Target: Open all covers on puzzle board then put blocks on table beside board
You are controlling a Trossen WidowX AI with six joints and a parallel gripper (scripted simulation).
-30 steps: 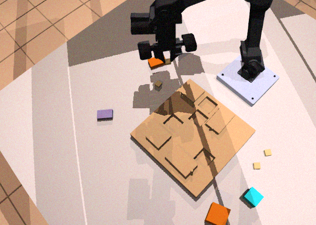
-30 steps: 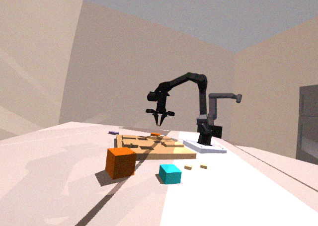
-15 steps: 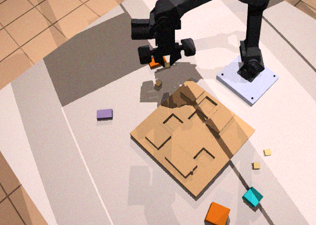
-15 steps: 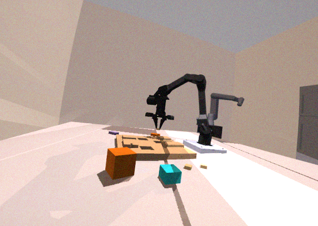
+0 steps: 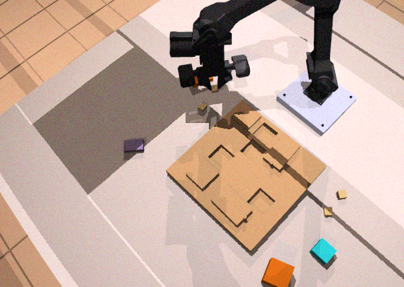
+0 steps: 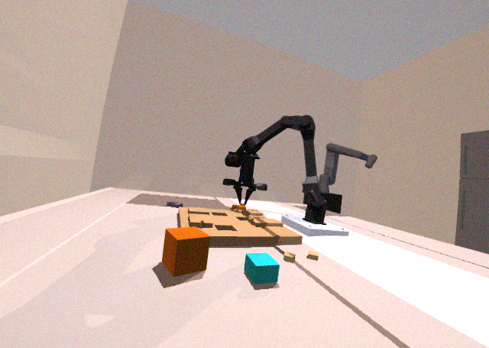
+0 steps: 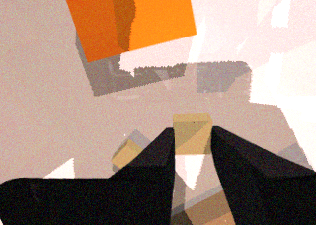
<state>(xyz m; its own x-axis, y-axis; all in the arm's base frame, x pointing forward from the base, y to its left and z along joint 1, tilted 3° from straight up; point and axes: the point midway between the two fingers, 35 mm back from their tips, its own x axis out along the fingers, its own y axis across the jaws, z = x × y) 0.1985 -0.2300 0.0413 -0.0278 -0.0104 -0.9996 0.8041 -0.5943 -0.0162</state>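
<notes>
My gripper (image 5: 214,86) (image 6: 242,204) (image 7: 192,134) is shut on a small tan block (image 7: 192,131), held above the table past the board's far corner. Another tan block (image 5: 202,106) (image 7: 127,155) lies on the table nearby, off the board. Two more tan blocks, one (image 5: 341,194) (image 6: 312,255) and another (image 5: 327,211) (image 6: 289,256), lie beyond the board's right side. The wooden board (image 5: 254,241) (image 6: 252,240) has several raised covers, including one (image 5: 202,178) at left and one (image 5: 231,207) at the front. Four wells show uncovered, including a front one (image 5: 261,197); I see no block inside them.
An orange slab (image 5: 196,81) (image 6: 238,207) (image 7: 163,18) lies near the gripper. A purple slab (image 5: 133,145) (image 6: 174,204) is left of the board. An orange cube (image 5: 277,272) (image 6: 185,251) and a cyan block (image 5: 322,250) (image 6: 261,271) stand in front. The arm's base plate (image 5: 293,101) (image 6: 323,232) is behind right.
</notes>
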